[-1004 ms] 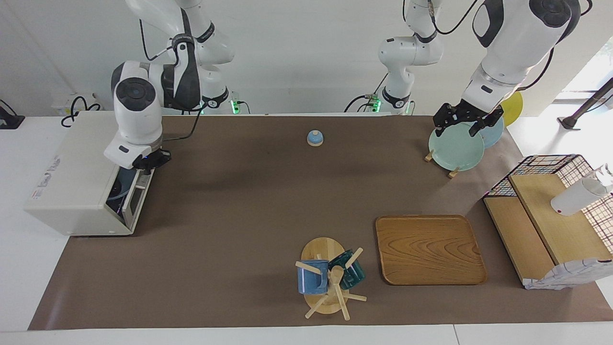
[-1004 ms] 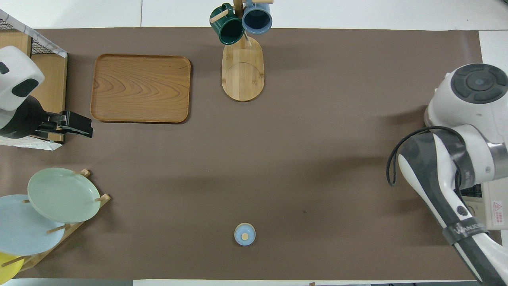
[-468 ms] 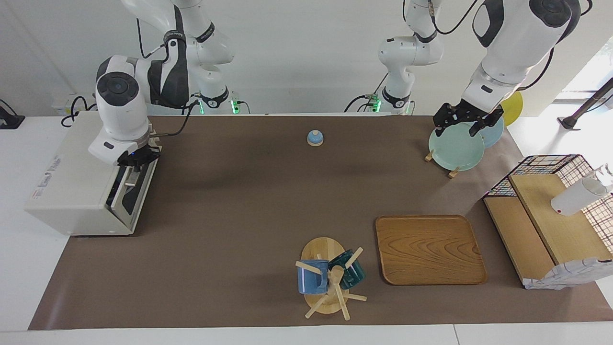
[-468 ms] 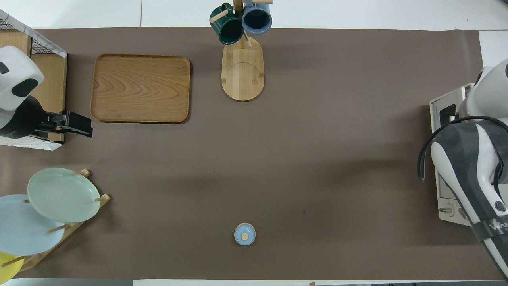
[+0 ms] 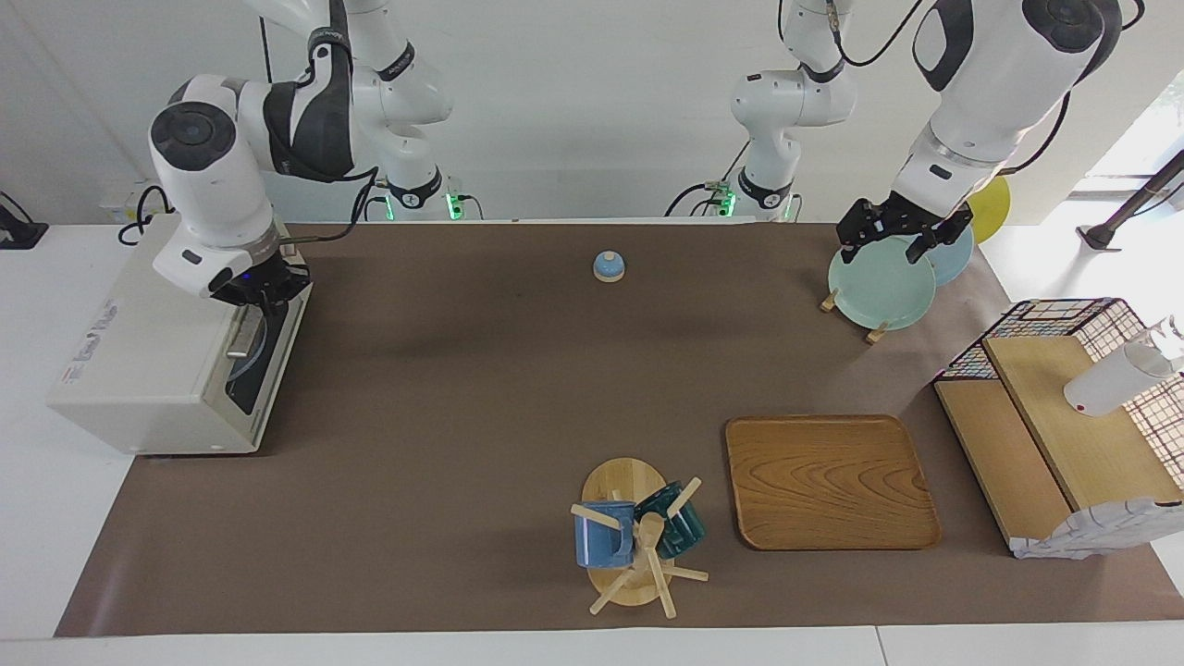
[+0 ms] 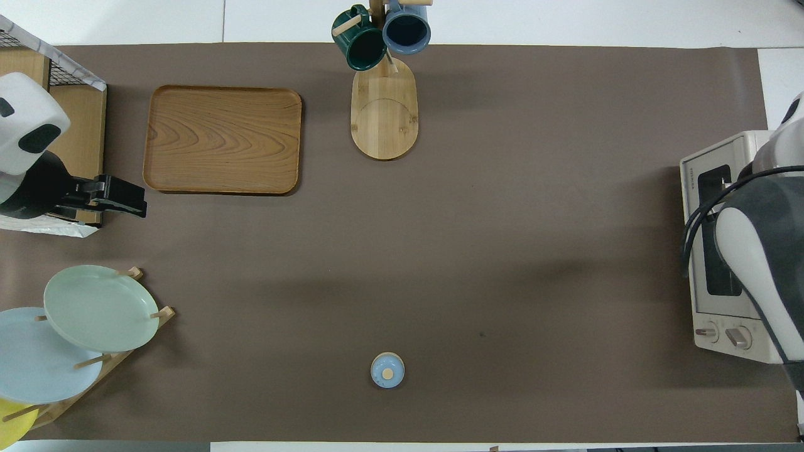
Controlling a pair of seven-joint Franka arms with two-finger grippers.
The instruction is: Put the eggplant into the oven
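Note:
The eggplant is out of view. The cream-white oven (image 5: 139,361) stands at the right arm's end of the table, and its dark glass door (image 5: 264,365) is up against its front. In the overhead view the oven (image 6: 698,188) shows its door and knobs, partly under the right arm. My right gripper (image 5: 254,291) is at the door's top edge, by the handle. My left gripper (image 5: 902,242) hangs open and empty high between the plates and the tray at the other end; in the overhead view the left gripper (image 6: 135,204) shows beside the wooden shelf.
A small blue bell (image 5: 608,266) sits mid-table near the robots. A mug tree (image 5: 638,536) with two mugs and a wooden tray (image 5: 830,481) lie farther out. A plate rack (image 5: 879,282) and a wire-backed wooden shelf (image 5: 1064,407) occupy the left arm's end.
The right gripper swung the oven door up from partly open to against the oven's front, moving up toward the oven's top. The left arm stayed still.

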